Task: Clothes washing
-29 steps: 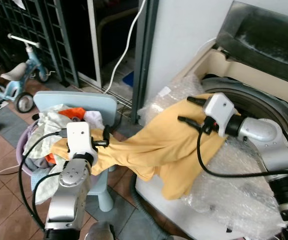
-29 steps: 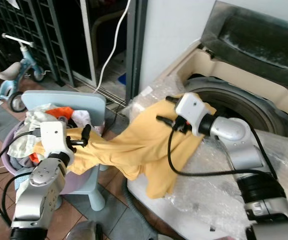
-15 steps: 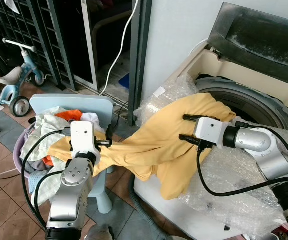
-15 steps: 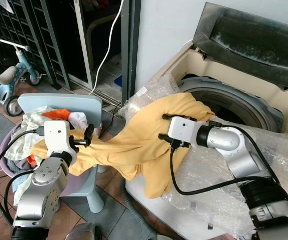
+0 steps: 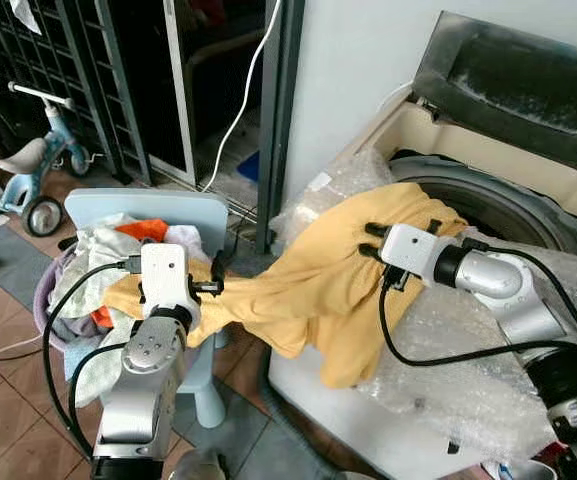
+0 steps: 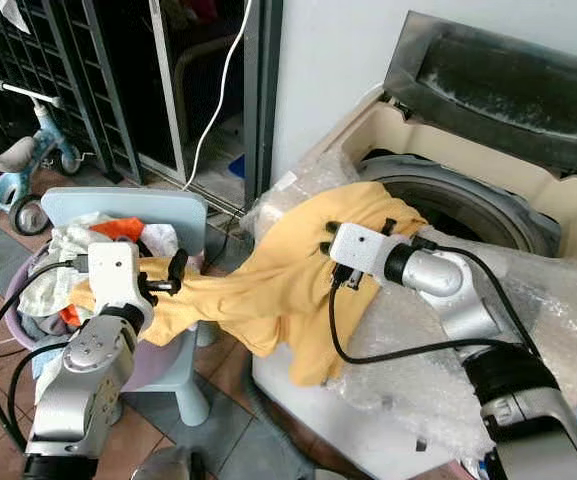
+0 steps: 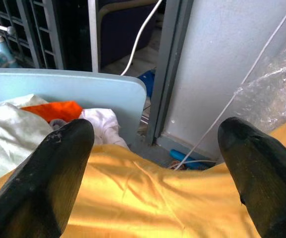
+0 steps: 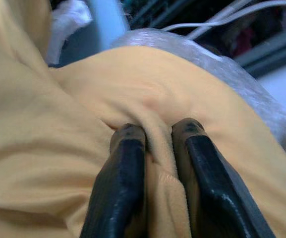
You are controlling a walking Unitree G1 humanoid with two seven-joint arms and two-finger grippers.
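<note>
Left eye view, from the left: a blue child's tricycle (image 5: 30,160), then a lilac plastic laundry basket (image 5: 46,300) heaped with clothes on a pale blue plastic chair (image 5: 158,208). The left gripper (image 5: 214,283) hovers there, fingers spread wide over the long yellow cotton garment (image 5: 308,290), which stretches from the basket up onto the bubble-wrapped top-loading washing machine (image 5: 498,200). At the drum's rim, the right gripper (image 8: 155,148) pinches a fold of it.
</note>
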